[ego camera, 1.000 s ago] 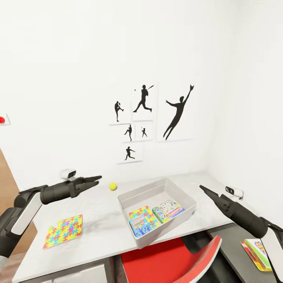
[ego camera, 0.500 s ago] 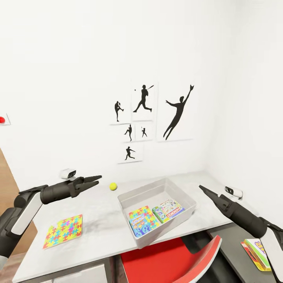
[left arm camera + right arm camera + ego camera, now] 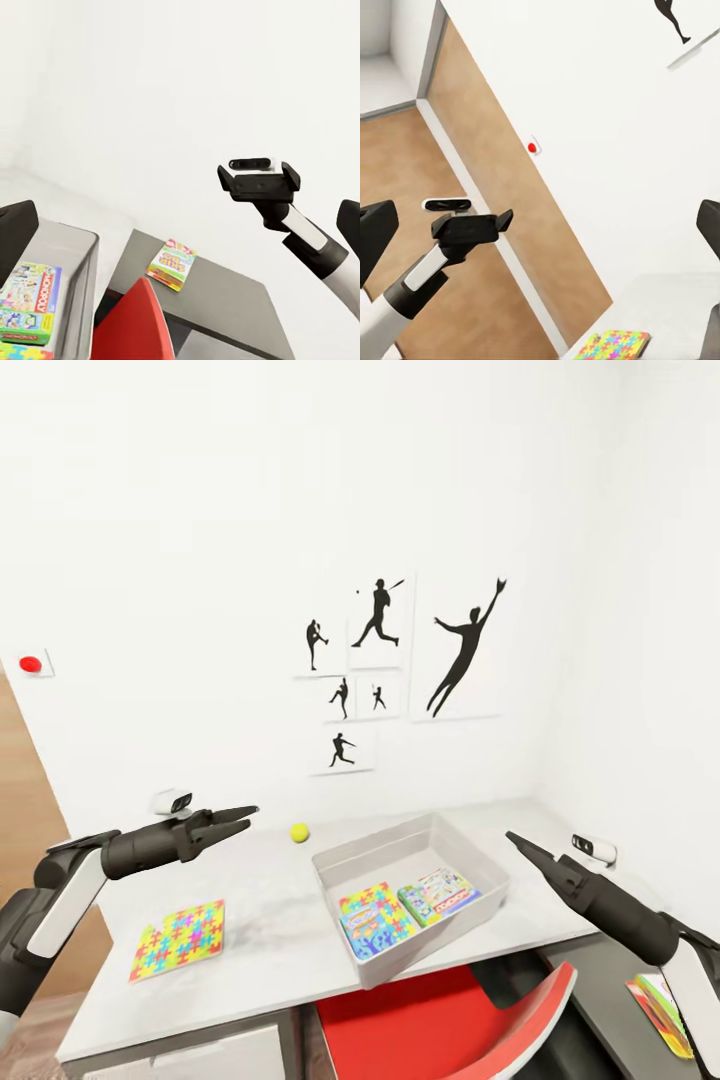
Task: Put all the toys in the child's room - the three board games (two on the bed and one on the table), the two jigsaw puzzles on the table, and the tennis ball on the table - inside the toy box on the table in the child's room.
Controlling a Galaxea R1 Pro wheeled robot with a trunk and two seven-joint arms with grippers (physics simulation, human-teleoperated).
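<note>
- Only text I can actually read: "MONOPOLY" on the board game [image 3: 31, 289] lying flat in the toy box [image 3: 470, 860] and "SKIP BO" on the third one, seen from my left wrist cam. A second printed box sits right against it, lettering too small to read.
- From the head cam the toy box is on the table [image 3: 270, 950], right of centre, with one jigsaw puzzle [image 3: 378, 920] and the board games side by side inside.
- The other jigsaw puzzle [image 3: 180, 940] is flat on the table near its left front, well apart from the box.
- Tennis ball [image 3: 299, 832] is on the table toward the back, just off the box's far left corner, not touching it.
- Third board game [image 3: 662, 1015] lies on a dark surface [image 3: 217, 289] low at my right, partly cut off by the frame and my right arm. Cover text reads "SKIP BO".
- Left gripper [image 3: 237, 820] hovers over the table's left side, fingers a little apart, nothing in them.
- Right gripper [image 3: 520, 844] hangs past the box's right end; fingers look wide apart, holding nothing.
- Red chair [image 3: 440, 1030] is tucked under the table, mostly hidden.
- Red wall button [image 3: 31, 663] at left, no label I can see.
</note>
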